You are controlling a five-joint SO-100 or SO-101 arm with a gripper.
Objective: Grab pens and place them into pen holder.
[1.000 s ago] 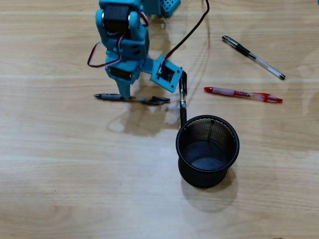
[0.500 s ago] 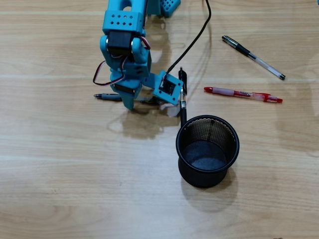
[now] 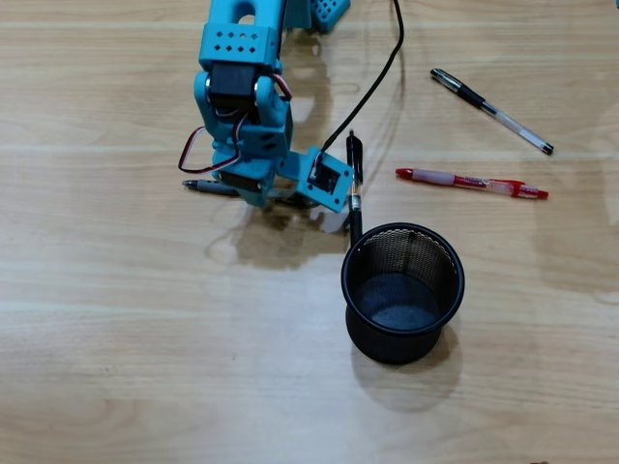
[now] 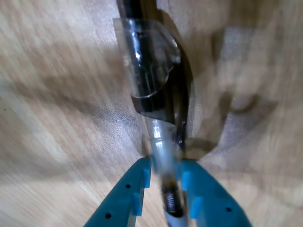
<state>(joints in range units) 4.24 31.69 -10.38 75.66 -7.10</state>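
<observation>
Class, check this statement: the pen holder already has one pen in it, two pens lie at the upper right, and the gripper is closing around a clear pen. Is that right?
Not quite. The overhead view shows the pen holder empty. The rest stands: a red pen and a black-capped pen lie at the upper right, and the wrist view shows the gripper closing around a clear pen.

A light wood-grain table (image 3: 116,367) fills the overhead view. The robot arm (image 3: 242,87) at upper left is bright turquoise with black motors and red, white and black wires. The cup (image 3: 402,290) at centre right is black wire mesh. At upper right lie a red pen (image 3: 471,183) and a clear pen (image 3: 491,110) with black cap. In the wrist view, turquoise fingers (image 4: 130,189) flank a clear pen with smoky black clip (image 4: 151,85).
</observation>
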